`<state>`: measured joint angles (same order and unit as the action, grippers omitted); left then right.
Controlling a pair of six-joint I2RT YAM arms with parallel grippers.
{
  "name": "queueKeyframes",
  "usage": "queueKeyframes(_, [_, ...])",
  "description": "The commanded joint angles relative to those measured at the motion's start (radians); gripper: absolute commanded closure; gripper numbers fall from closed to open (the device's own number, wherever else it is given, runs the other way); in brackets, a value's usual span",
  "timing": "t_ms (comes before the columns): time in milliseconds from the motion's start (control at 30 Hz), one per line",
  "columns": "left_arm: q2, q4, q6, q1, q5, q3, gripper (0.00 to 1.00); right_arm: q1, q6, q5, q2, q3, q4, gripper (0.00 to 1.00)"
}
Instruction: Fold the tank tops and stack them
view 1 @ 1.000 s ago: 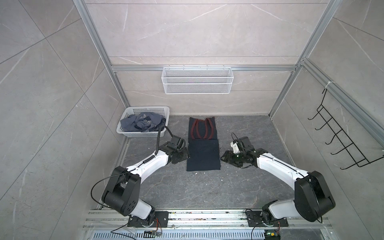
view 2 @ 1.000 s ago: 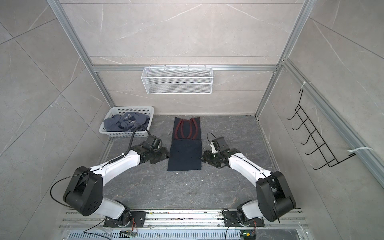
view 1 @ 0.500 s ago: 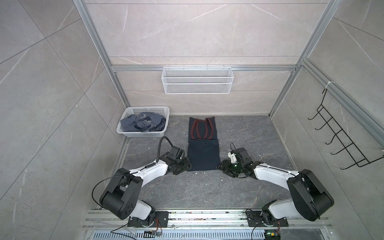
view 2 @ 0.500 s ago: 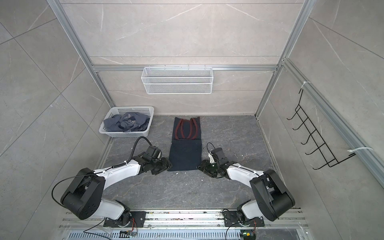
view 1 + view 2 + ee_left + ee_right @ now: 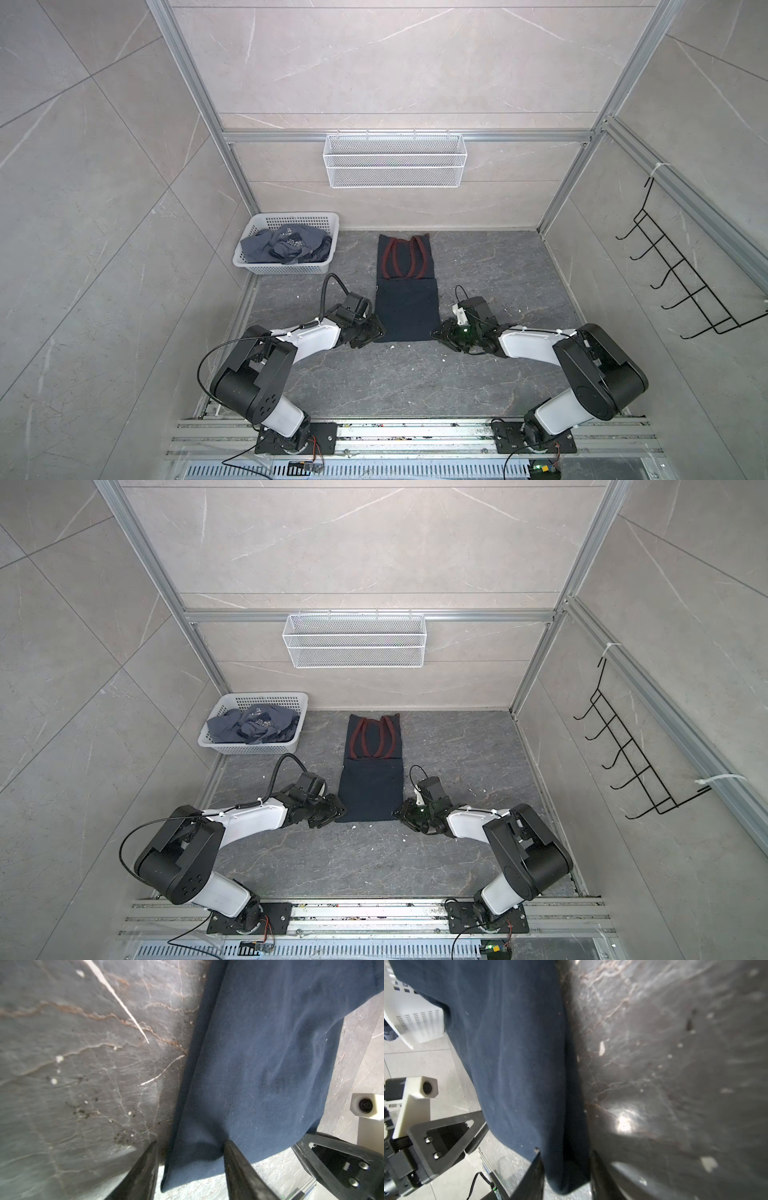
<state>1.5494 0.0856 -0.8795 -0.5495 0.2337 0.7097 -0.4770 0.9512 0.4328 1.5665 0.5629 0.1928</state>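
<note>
The navy tank top (image 5: 407, 307) (image 5: 370, 787) lies flat on the floor as a long strip, its red trim at the far end. My left gripper (image 5: 374, 332) (image 5: 337, 810) sits low at its near left corner. In the left wrist view the left gripper (image 5: 191, 1144) is open and that corner of the navy tank top (image 5: 259, 1064) lies loose between the fingers. My right gripper (image 5: 438, 334) (image 5: 399, 812) is at the near right corner. In the right wrist view the right gripper (image 5: 566, 1153) is shut on the bunched edge of the navy tank top (image 5: 512, 1053). The blue-grey tank top (image 5: 286, 245) (image 5: 253, 723) lies crumpled in the basket.
The white perforated basket (image 5: 291, 216) (image 5: 266, 695) stands at the back left by the wall. A white wire shelf (image 5: 395, 166) hangs on the back wall, and a black hook rack (image 5: 681, 286) on the right wall. White crumbs dot the floor.
Both grippers slid back along the top's sides to its near corners and dropped low. Both pairs of jaws narrowed, the right one closing onto the cloth.
</note>
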Motion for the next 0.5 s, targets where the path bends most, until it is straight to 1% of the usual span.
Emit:
queueKeyframes(0, [0.026,0.022,-0.013,-0.013,0.008,-0.009,0.51,-0.009,0.005,-0.032,0.021,-0.029,-0.014,0.71])
queueKeyframes(67, [0.026,0.027,-0.016,-0.019,0.003,-0.004,0.55,-0.009,-0.002,-0.041,0.018,-0.031,-0.022,0.77])
queueKeyframes(267, [0.029,0.031,-0.021,-0.022,-0.001,0.0,0.67,-0.013,-0.016,-0.047,0.03,-0.017,-0.033,0.89])
queueKeyframes(467, [0.025,0.044,-0.025,-0.023,-0.001,0.007,0.8,-0.031,-0.015,-0.07,0.007,-0.012,-0.063,1.0])
